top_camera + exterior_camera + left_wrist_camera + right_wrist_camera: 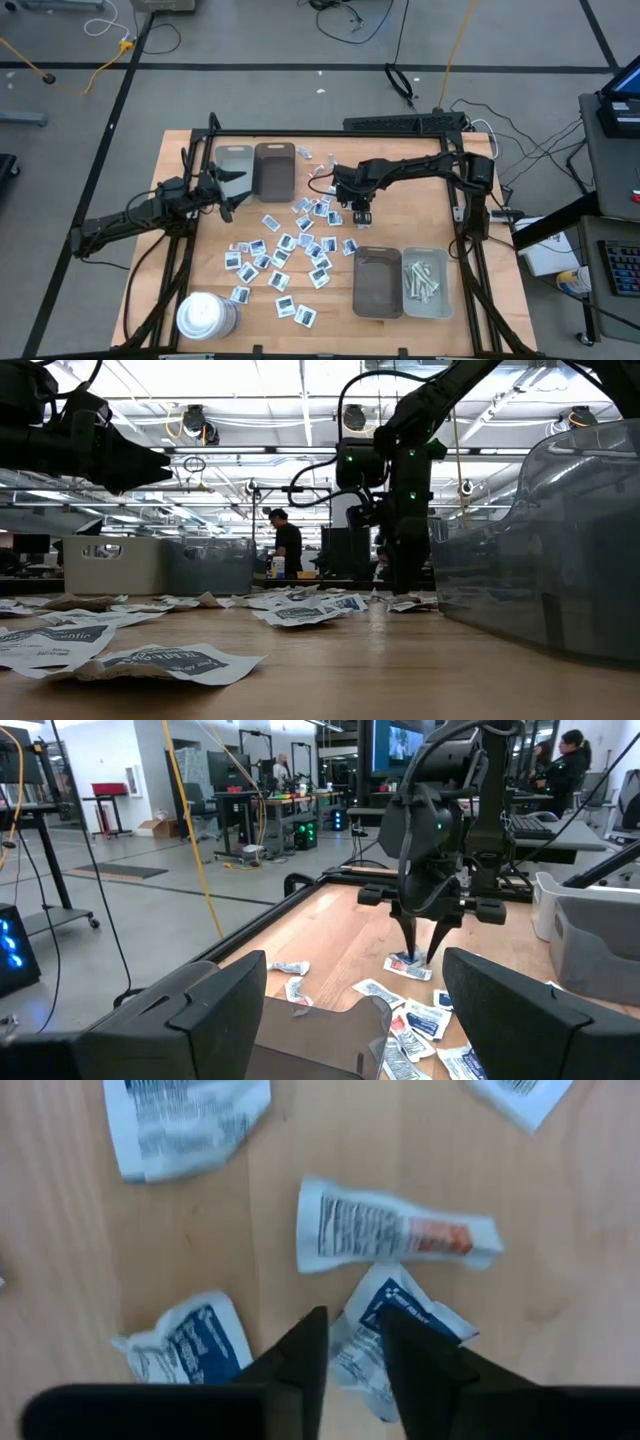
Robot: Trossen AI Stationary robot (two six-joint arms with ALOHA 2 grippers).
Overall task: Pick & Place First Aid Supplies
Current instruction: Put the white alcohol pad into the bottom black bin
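Observation:
Many small white packets with dark-blue print [290,250] lie scattered flat on the wooden table's middle. My right gripper [355,1330] points down at the far right part of the scatter [362,213], its fingers nearly together over one crumpled packet [405,1315]. A longer white packet with orange print [400,1230] lies just beyond it. My left gripper [225,190] hovers level over the table's left side, open, with nothing between its fingers. My right gripper is closing to pinch the crumpled packet at one edge [352,1352] between its two fingertips. The fingers [410,935] come from above, pointing down. The packet [430,1320] spreads out to one side and still lies on the table.
A grey tray [235,165] and a brown tray [274,168] stand at the far left. Another brown tray [376,282] and a grey tray [432,295] holding pale strips [420,278] stand at the near right. A white cylinder [205,315] stands near left.

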